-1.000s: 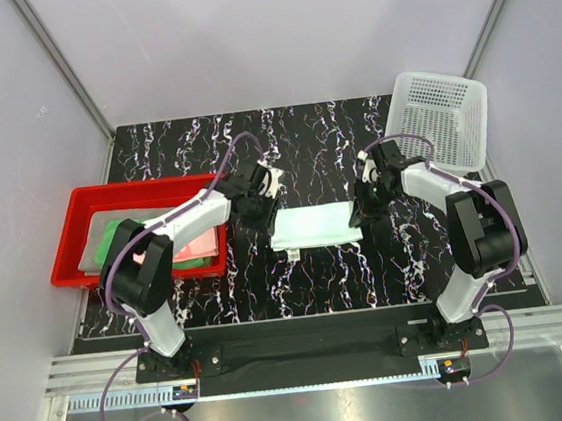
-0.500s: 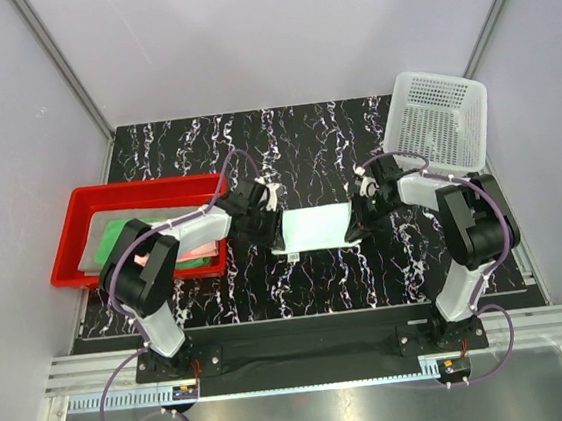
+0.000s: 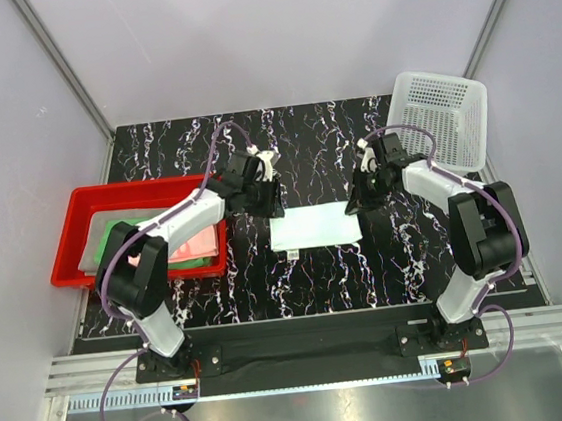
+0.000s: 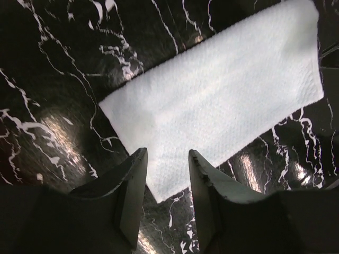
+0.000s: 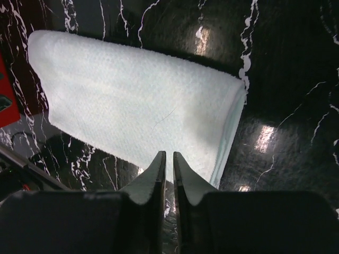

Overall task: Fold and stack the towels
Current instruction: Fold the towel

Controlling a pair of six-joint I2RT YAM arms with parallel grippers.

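A folded pale mint-green terry towel (image 3: 313,227) is laid flat at the centre of the black white-veined marble bench (image 3: 294,139), a small tag showing at its 7 o'clock corner. The left gripper (image 3: 271,207) is held over the towel's 10 o'clock corner. In the left wrist view (image 4: 168,174) its jaws are parted by a modest gap, with nothing gripped and the towel (image 4: 222,100) seen below. The right gripper (image 3: 354,203) is held over the towel's 2 o'clock corner. In the right wrist view (image 5: 168,164) its jaws are closed to a thin slit, with nothing pinched and the towel's (image 5: 137,111) folded edge seen beneath the tips. Neither gripper is in contact with the cloth.

A red rectangular plastic tray (image 3: 69,248) is set at 9 o'clock. A bright green towel (image 3: 120,230), a salmon-pink towel (image 3: 194,245) and a grey towel (image 3: 92,252) are piled in it, partly hidden by the left arm. A white perforated plastic basket (image 3: 437,119) is tilted at 2 o'clock, well apart from the mint towel.
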